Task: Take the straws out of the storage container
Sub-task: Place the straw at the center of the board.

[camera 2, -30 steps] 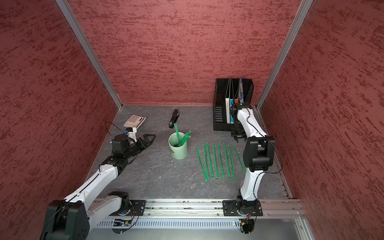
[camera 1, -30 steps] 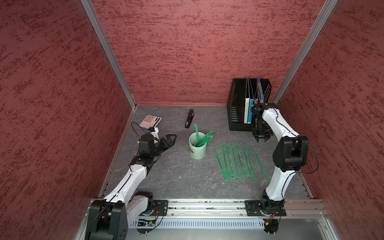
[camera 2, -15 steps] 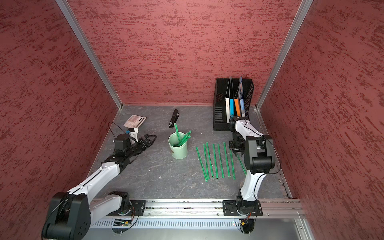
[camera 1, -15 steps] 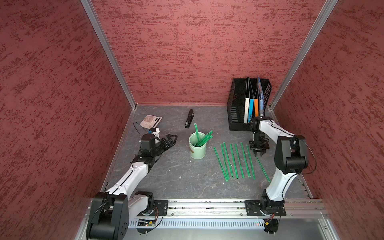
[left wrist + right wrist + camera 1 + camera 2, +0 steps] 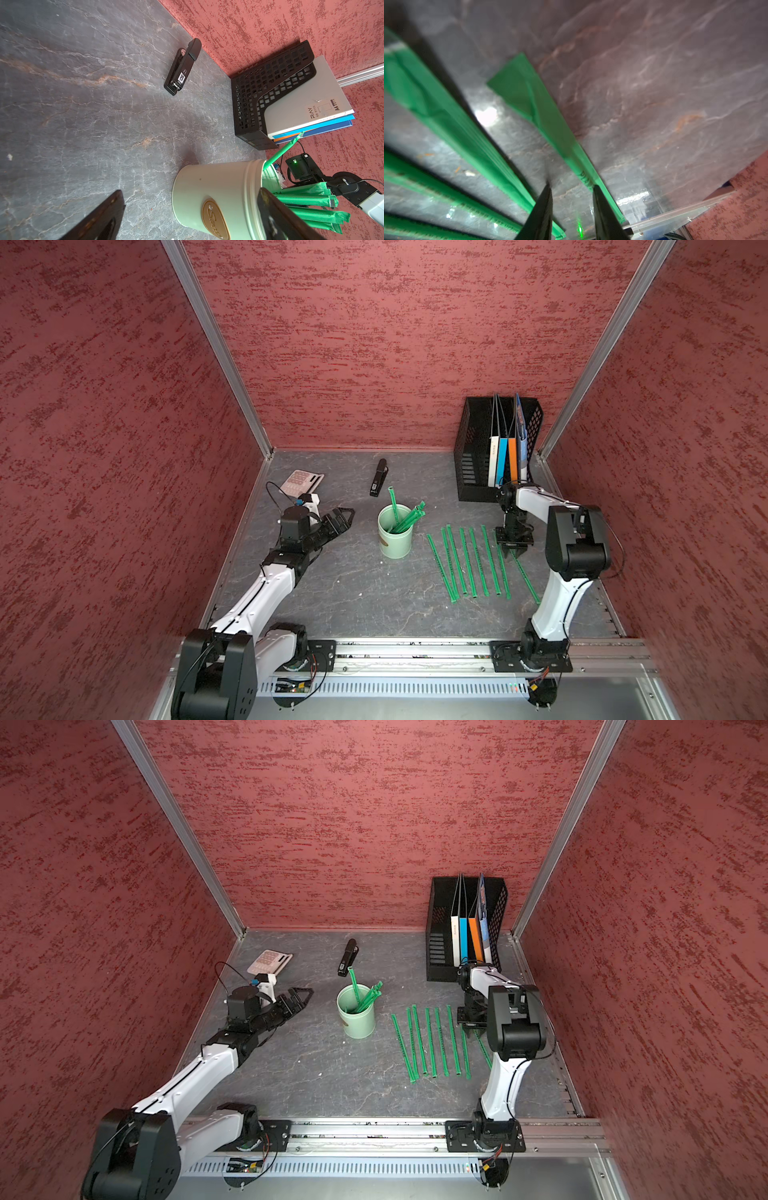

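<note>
Lying flat on the near right of the grey table (image 5: 353, 593), a row of green straws (image 5: 467, 562) runs near to far, side by side, the rightmost one slanted. The right claw (image 5: 514, 551) points straight down over the far ends of the rightmost ones. Its jaws are a little apart with bare table between them, and one straw passes just beside a fingertip (image 5: 604, 212). Left of the row stands the storage container (image 5: 395, 539), a pale mint-green cup, upright, with several straws leaning inside. Further left, the left claw (image 5: 347, 517) hovers spread wide and empty, aimed at the cup. Beyond lie a black stapler (image 5: 379, 477), a calculator (image 5: 300, 481) far left, and a black mesh file rack (image 5: 473, 448) holding folders (image 5: 505, 460) far right.
</note>
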